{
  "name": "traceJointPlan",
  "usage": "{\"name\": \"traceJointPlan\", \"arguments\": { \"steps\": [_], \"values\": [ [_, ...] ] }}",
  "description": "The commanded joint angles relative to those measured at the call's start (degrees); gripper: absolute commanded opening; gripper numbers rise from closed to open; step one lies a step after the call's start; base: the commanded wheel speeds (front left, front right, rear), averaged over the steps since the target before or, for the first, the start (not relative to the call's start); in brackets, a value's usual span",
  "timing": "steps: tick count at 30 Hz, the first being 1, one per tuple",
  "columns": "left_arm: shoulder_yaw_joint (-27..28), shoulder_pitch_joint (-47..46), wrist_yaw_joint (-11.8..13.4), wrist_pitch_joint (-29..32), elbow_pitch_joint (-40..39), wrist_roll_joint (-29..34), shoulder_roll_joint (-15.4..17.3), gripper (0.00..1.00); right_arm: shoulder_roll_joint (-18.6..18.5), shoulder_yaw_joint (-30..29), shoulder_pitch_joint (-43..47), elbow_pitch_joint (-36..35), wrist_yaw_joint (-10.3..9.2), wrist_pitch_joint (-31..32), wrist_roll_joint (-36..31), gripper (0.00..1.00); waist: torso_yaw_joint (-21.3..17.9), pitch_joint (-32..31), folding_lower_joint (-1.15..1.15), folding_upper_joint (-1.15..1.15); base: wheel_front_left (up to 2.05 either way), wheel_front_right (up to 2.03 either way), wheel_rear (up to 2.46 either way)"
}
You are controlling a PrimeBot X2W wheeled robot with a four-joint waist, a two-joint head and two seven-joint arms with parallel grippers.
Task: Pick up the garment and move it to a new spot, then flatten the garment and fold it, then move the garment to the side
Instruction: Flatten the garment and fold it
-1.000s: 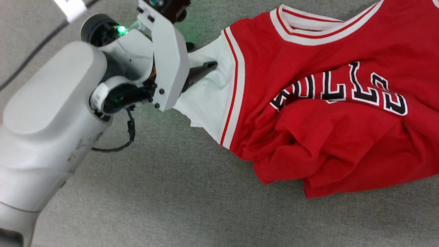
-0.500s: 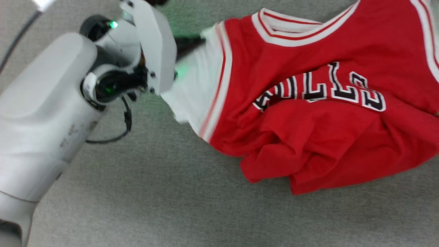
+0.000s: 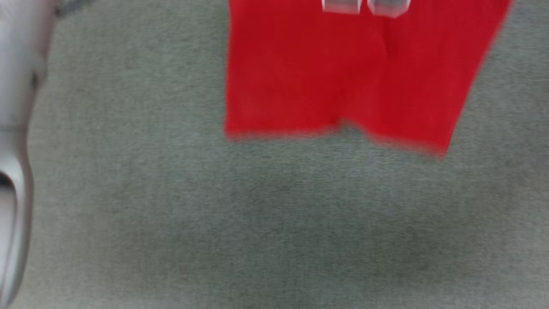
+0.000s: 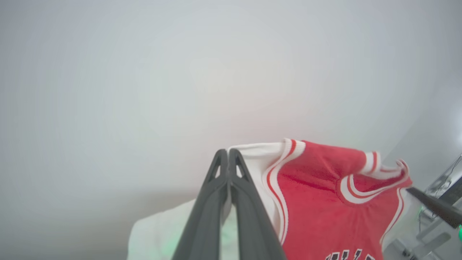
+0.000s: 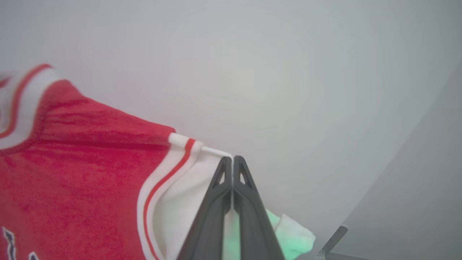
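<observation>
The garment (image 3: pixel 343 73) is being held aloft, its red body hanging over the far part of the grey surface (image 3: pixel 257 223). The sleeves are best being carried level and taut, so it lands flat. One white sleeve is being pinched by the left gripper (image 4: pixel 228 153), the other by the right gripper (image 5: pixel 232 159).
</observation>
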Motion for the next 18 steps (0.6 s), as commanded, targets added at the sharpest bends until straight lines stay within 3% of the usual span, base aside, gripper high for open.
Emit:
{"name": "traceJointPlan", "arguments": {
  "steps": [1,5,9,15,18],
  "values": [
    [1.29,-2.26,0.46,-2.65,1.85,-0.07,-0.55,0.00,0.98,-1.32,-1.47,2.09,-0.09,-2.31,-0.46,0.00,-2.23,-1.18,0.00,0.00,0.00,0.00,0.00],
    [2.54,-8.94,-0.79,-6.80,7.64,0.69,-1.61,0.00,4.31,-3.33,-5.27,6.35,-0.10,-8.28,-1.31,0.00,-3.93,-2.89,0.00,0.00,0.00,0.00,0.00],
    [3.08,-10.92,-3.14,-7.51,11.06,-0.38,-1.86,0.00,5.58,-3.09,-4.06,6.79,-0.10,-9.60,-0.93,0.00,-4.91,-4.58,0.00,0.00,0.00,0.00,0.00],
    [1.90,-2.18,-4.74,-6.39,12.05,-2.67,-0.51,0.00,3.23,0.22,2.68,0.63,-0.10,-9.24,0.04,0.00,-5.38,-5.86,0.00,0.00,0.00,0.00,0.00],
    [0.22,6.12,-4.78,-5.11,6.18,-5.48,0.26,0.00,0.59,2.22,7.88,-5.71,-0.09,-8.95,1.22,0.00,-5.43,-6.39,0.00,0.00,0.00,0.00,0.00]
  ]
}}
